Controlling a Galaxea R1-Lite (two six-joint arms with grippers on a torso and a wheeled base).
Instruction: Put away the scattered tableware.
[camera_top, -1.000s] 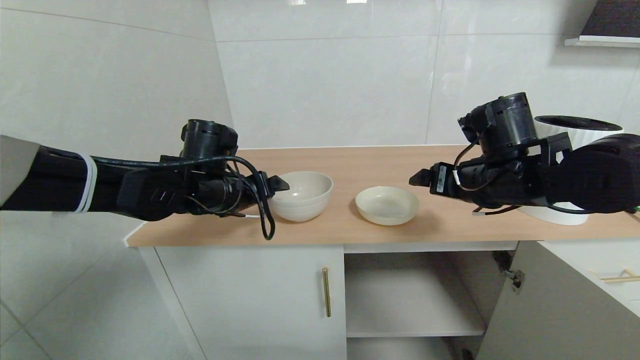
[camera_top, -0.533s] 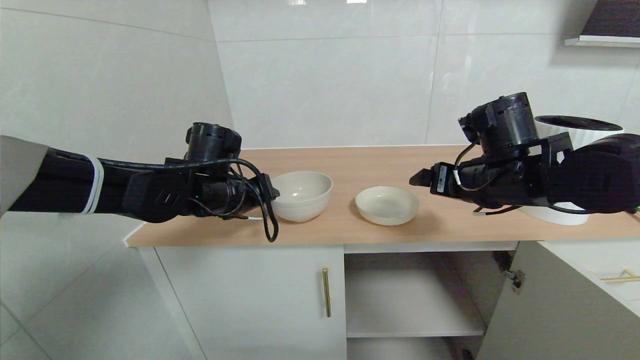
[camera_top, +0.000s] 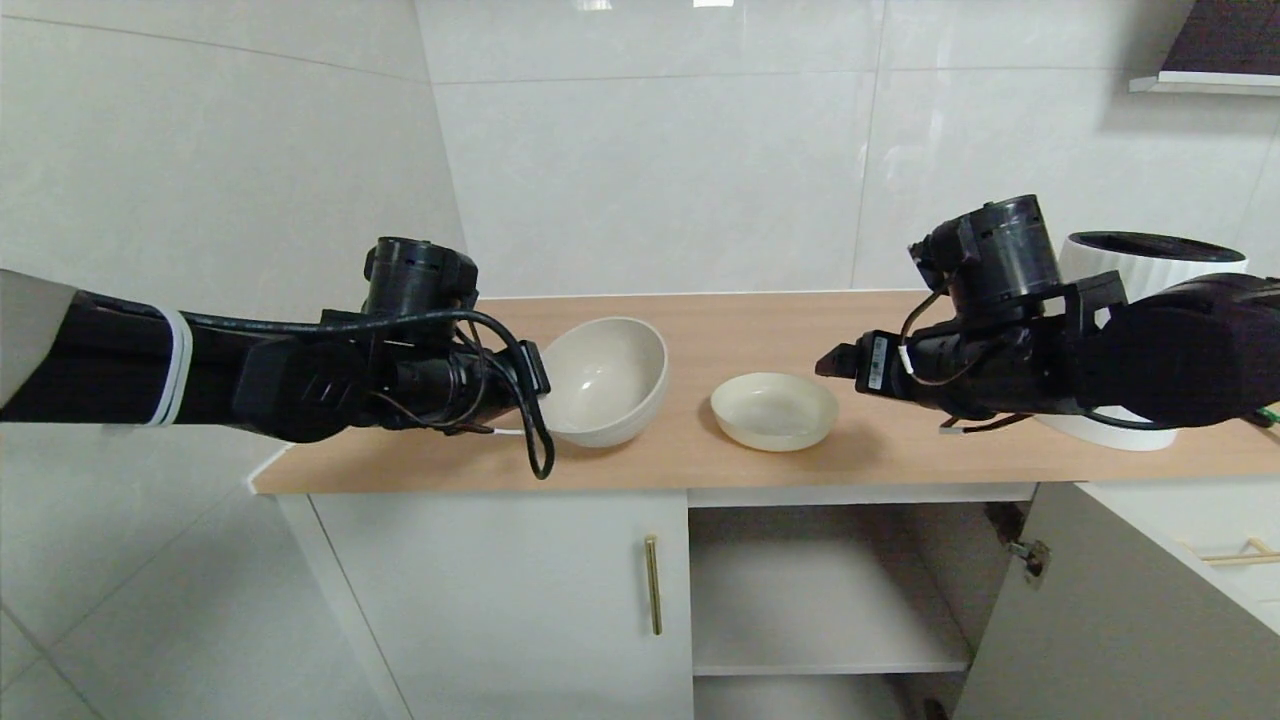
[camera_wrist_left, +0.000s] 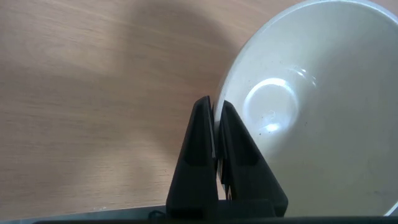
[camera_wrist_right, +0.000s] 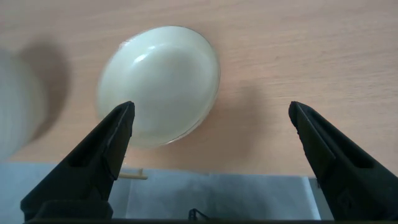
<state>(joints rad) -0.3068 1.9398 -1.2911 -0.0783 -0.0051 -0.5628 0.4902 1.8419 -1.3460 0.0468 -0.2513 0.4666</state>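
**Deep bowl gripped at rim by left arm; shallow dish not yet taken**

The left gripper (camera_top: 537, 372) is pressed together on the rim of the deep cream bowl (camera_top: 610, 378), one finger inside the wall and one outside, as the left wrist view confirms (camera_wrist_left: 213, 111). The bowl (camera_wrist_left: 311, 112) is tilted, its mouth turned partly towards the robot. It sits over the left part of the wooden countertop (camera_top: 900, 450); whether its base touches the wood cannot be told.

The shallow dish (camera_top: 775, 408) lies flat on the countertop, just beside the bowl on its right and apart from it. The right gripper (camera_top: 835, 360) hovers near the dish's right edge with its fingers spread wide and nothing between them. In the right wrist view the dish (camera_wrist_right: 158, 84) lies below the gripper (camera_wrist_right: 210, 113), offset towards one finger rather than centred.

Governing relation: the open cabinet compartment (camera_top: 820, 600) lies below the countertop, under the dish and to the right of the held bowl. Its door (camera_top: 1100, 620) stands swung out on the right. In my judgement the bowl must come clear of the counter edge, then down and rightward to reach the shelf. The right arm is the nearer to the dish.

A white ribbed container (camera_top: 1150, 262) stands behind the right arm.
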